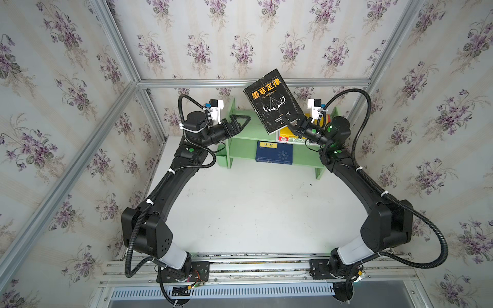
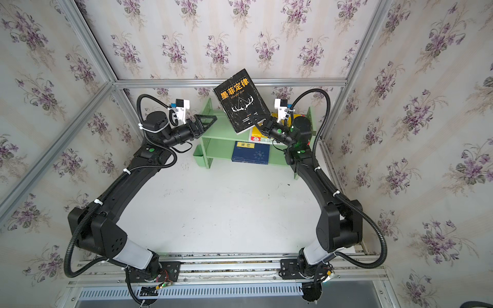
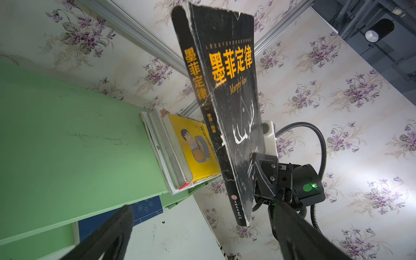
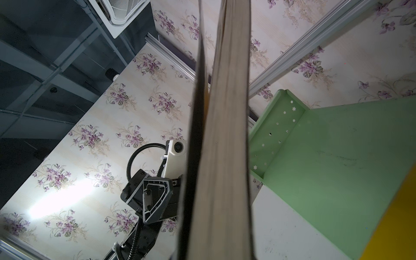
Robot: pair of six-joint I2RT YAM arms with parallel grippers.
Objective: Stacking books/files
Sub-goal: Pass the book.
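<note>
A black book (image 1: 272, 101) (image 2: 241, 101) with an orange title and white antlers hangs tilted in the air above the green shelf (image 1: 248, 130). My right gripper (image 1: 293, 121) (image 2: 260, 120) is shut on its lower corner. In the right wrist view its page edge (image 4: 225, 135) fills the middle. My left gripper (image 1: 241, 121) (image 3: 200, 209) stands open and empty over the shelf's left end, apart from the book. A yellow book (image 3: 193, 148) with a cartoon man tops a small pile on the upper board at the right. A navy book (image 1: 274, 156) lies flat on the lower board.
The shelf (image 2: 221, 128) stands against the back wall, with a small green cup (image 1: 221, 157) fixed to its left side. Flowered walls with aluminium frame bars (image 1: 240, 82) close in the back and both sides. A white tabletop (image 1: 253, 208) spreads in front of the shelf.
</note>
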